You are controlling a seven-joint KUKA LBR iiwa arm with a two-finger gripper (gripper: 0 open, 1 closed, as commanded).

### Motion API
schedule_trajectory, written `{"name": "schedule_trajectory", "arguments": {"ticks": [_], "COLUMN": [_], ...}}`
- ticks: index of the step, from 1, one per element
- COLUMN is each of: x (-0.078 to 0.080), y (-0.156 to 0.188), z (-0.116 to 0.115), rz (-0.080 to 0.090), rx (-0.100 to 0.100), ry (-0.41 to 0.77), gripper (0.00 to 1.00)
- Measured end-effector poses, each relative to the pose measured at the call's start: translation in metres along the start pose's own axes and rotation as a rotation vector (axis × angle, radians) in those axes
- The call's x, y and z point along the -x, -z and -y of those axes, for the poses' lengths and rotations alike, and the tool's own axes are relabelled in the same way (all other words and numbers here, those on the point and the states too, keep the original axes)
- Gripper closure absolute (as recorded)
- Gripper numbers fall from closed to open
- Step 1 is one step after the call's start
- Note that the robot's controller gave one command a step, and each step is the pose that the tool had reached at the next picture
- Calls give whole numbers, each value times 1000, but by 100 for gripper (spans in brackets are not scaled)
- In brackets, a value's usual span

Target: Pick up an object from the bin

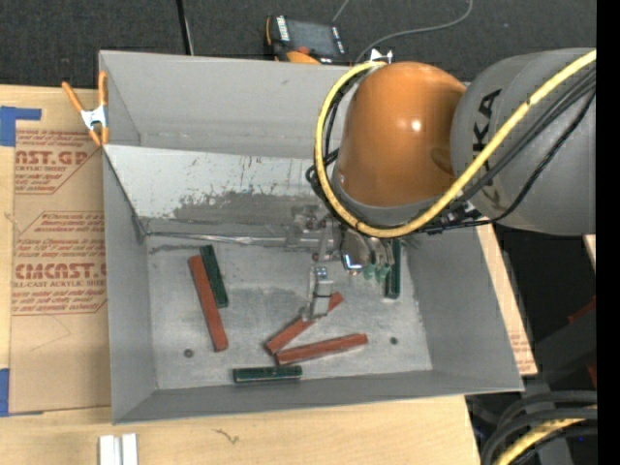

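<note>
The fingers (pixel 318 303) are down at the upper end of a slanted red stick (pixel 295 332) mid-bin. We cannot tell whether they are spread or clenched, so we judge the pick not yet made and the lift left to do. A second stick (pixel 325 347) lies just below them, touching the first. There is bare floor to their left, and the bin wall (pixel 126 260) is well apart.

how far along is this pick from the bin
Done: the gripper is low in the bin, at the upper end of a slanted red stick near the middle. In hand: nothing seen lifted; that stick lies on the floor. Left: gripping a stick and raising it out.
</note>
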State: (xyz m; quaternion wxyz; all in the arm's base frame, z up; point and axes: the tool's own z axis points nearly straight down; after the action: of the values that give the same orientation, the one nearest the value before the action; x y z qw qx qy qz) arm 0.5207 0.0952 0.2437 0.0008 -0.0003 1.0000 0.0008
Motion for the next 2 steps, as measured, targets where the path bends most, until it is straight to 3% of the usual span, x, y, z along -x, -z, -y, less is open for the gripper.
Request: {"name": "schedule_trajectory", "arguments": {"ticks": [1, 2], "x": [-6, -3], "y": [-178, -171], "z": [30, 30], "rz": [-9, -4], "rx": [-2, -1], "ry": [92, 91], "gripper": [0, 100]}}
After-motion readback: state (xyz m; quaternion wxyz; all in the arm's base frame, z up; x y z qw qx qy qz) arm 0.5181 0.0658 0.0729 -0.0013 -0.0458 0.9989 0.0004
